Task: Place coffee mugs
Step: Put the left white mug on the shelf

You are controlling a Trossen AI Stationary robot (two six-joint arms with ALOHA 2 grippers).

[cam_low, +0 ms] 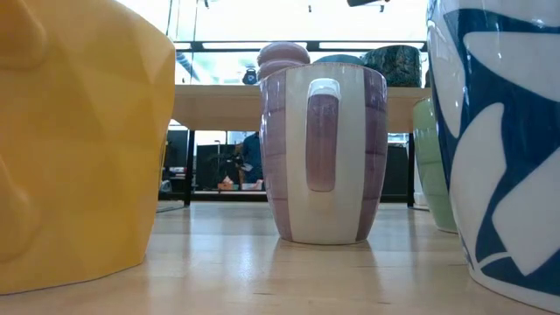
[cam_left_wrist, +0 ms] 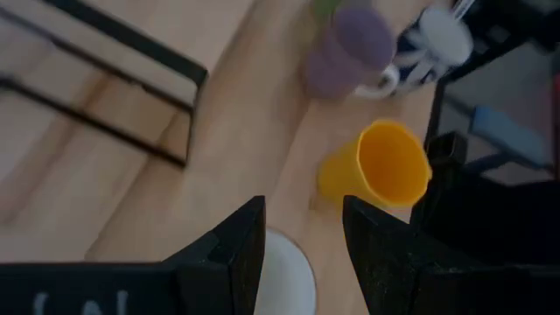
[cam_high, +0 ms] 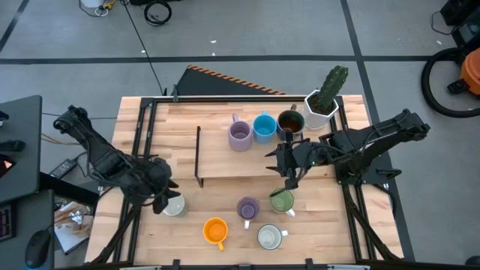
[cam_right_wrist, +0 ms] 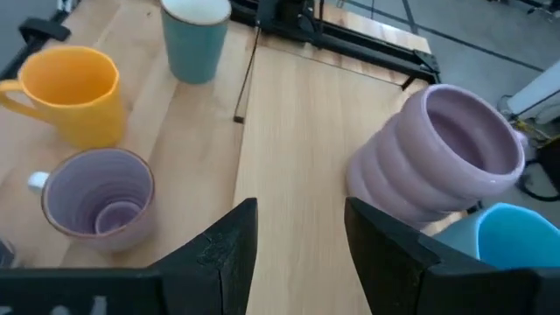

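My left gripper (cam_high: pixel 166 198) (cam_left_wrist: pixel 304 210) is open, hovering over a white mug (cam_high: pixel 174 205) (cam_left_wrist: pixel 287 278) near the table's left side. An orange mug (cam_high: pixel 215 230) (cam_left_wrist: pixel 381 171), a lavender mug (cam_high: pixel 248 208) (cam_right_wrist: pixel 96 192), a green mug (cam_high: pixel 282 200) and a white patterned mug (cam_high: pixel 270 237) (cam_low: pixel 507 140) stand on the near table. A ribbed lavender mug (cam_high: pixel 240 136) (cam_right_wrist: pixel 437 162), a blue mug (cam_high: pixel 264 127) and a dark brown mug (cam_high: pixel 290 121) stand on a low wooden shelf (cam_high: pixel 225 161). My right gripper (cam_high: pixel 289 178) (cam_right_wrist: pixel 302 214) is open above the shelf's near right part, holding nothing. My left gripper comes at the white mug's rim (cam_left_wrist: pixel 293 262) from above. I cannot tell whether its fingers touch the mug, which stands upright on the table.
A white faceted planter with a cactus (cam_high: pixel 324 101) stands at the far right corner. The shelf's black frame (cam_high: pixel 198 154) rises at its left end. Black rails (cam_high: pixel 142 135) run along the table's left and right edges. Bare wood lies on the shelf's left end.
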